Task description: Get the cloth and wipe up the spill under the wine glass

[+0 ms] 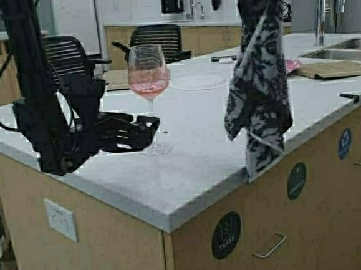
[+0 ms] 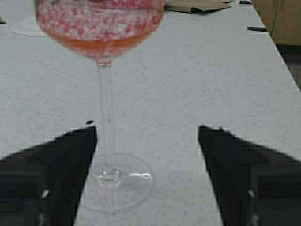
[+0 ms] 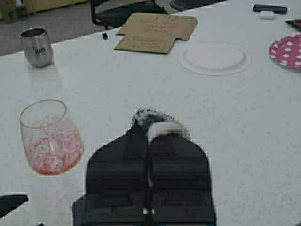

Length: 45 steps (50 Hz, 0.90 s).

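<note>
Up high, cloth [image 1: 258,72] hanging from right tool [image 3: 149,141]

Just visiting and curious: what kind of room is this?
Probably a shared office kitchen: a long island counter with a trash-labelled cabinet, a sink with faucet, and mesh office chairs behind.

We seem to be in an office kitchen: behind the labelled island counter [image 1: 189,172] stand a sink [image 1: 343,50] and mesh office chairs [image 1: 157,40].

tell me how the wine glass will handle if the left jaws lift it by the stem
The wine glass looks top-heavy: liquid high in the bowl over a thin stem, so it may tip or slosh. Smooth and clear, it could slip and seems fragile. The left gripper is open just short of its stem.
</note>
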Available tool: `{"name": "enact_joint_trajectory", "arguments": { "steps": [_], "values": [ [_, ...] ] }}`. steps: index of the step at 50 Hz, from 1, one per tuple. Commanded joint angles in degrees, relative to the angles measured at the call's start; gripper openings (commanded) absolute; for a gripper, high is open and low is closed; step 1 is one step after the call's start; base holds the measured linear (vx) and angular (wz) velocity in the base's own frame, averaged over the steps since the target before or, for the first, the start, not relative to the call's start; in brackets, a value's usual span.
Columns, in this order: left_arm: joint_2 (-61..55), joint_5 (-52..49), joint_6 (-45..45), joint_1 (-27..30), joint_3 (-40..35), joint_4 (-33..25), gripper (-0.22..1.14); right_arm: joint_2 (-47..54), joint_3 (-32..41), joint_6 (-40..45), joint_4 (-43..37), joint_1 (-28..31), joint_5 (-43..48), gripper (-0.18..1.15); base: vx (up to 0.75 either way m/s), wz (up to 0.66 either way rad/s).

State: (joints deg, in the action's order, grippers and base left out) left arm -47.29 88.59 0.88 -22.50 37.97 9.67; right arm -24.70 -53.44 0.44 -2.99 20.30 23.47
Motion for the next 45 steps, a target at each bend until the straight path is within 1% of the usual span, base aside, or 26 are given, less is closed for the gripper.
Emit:
{"name": "enact_joint_trajectory", "arguments": {
  "steps": [1,5,9,22,39,45],
  "values": [
    [-0.62,0.44,-0.09,-1.76,-2.29,-2.64,0.98,-0.44,1.58,-0.09,0.09,0.09,0.88,0.06,0.05,-0.04],
    [-1.14,0.35,-0.09,-2.2,-2.81,-7.12,0.98,-0.53,1.67,0.0,0.18,0.09,0.88,0.06,0.05,-0.03],
    [-1.32,0.35,0.0,-2.37,-3.08,-9.76,0.98,-0.53,1.58,0.0,0.18,0.09,0.88,0.06,0.04,-0.03],
    [-3.16,-0.18,0.0,-2.37,-6.68,-10.81,0.98,-0.44,1.67,0.0,0.18,0.09,0.88,0.06,0.03,-0.02],
    [-5.19,-6.42,-0.53,-2.37,-13.54,-10.9,0.98,-0.44,1.67,0.09,0.18,0.09,0.88,0.06,0.02,-0.02],
    [-5.62,-6.94,-0.53,-2.37,-15.91,-11.69,0.97,-0.53,1.58,0.09,0.18,0.09,0.88,0.06,0.02,-0.02]
  ]
}}
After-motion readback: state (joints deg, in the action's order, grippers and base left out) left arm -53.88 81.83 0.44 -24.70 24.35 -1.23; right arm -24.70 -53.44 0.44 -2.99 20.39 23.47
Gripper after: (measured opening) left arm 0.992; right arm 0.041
